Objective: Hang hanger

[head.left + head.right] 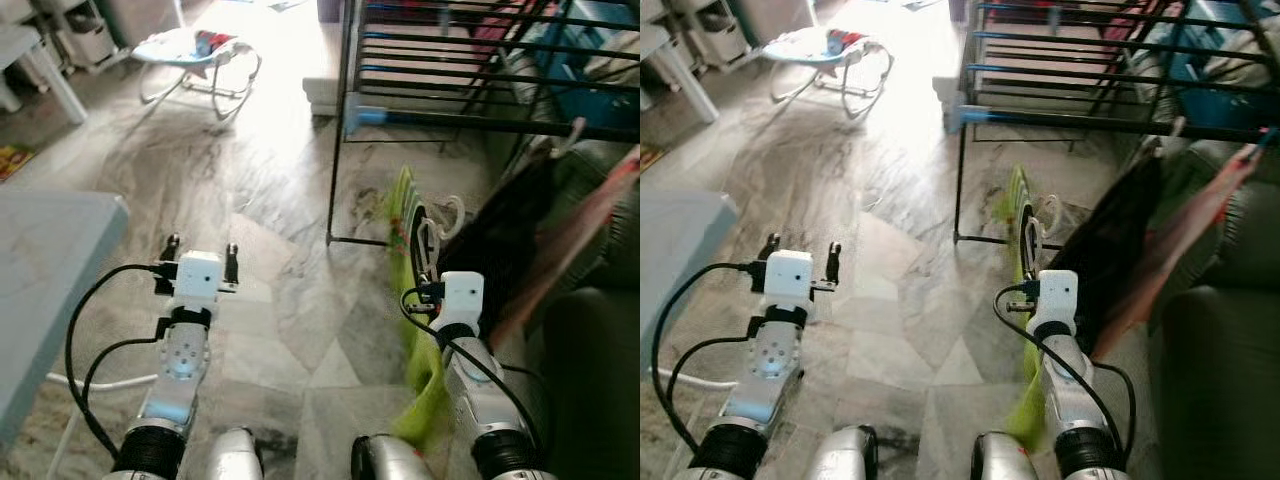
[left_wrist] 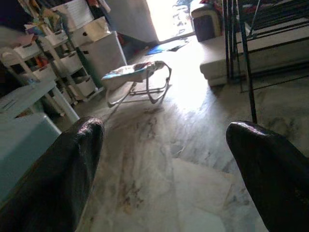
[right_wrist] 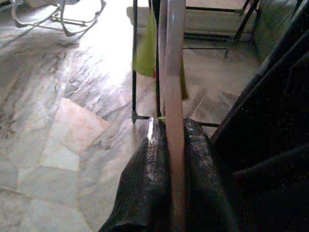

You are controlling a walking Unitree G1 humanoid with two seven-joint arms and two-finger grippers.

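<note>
Right end effector (image 3: 166, 159): fingers (image 3: 145, 183) are pressed against both sides of a thin pale hanger (image 3: 175, 96), which is gripped edge-on. In the head views the hanger's white hook (image 1: 447, 215) (image 1: 425, 240) is seen just ahead of the right end effector, with a lime-green garment (image 1: 425, 390) draped below it and trailing down beside the right arm. Hanger and garment are held over the floor, in front of the lower corner of a black drying rack (image 1: 345, 130); hook and rack bars are apart.

Left end effector (image 1: 201, 258): held out over the marble floor (image 1: 270, 200), fingers (image 2: 63, 179) spread wide, nothing between them.

A grey desk (image 1: 50, 270) is seen at the robot's left. A dark sofa (image 1: 590, 360) is at the right, with black cloth (image 1: 500, 240) and a pinkish piece (image 1: 570, 240) hanging from the rack beside it. A baby bouncer (image 1: 195, 55) stands farther off on the floor, in bright light. White shelving (image 2: 72, 63) is seen beyond it in the left wrist view.
</note>
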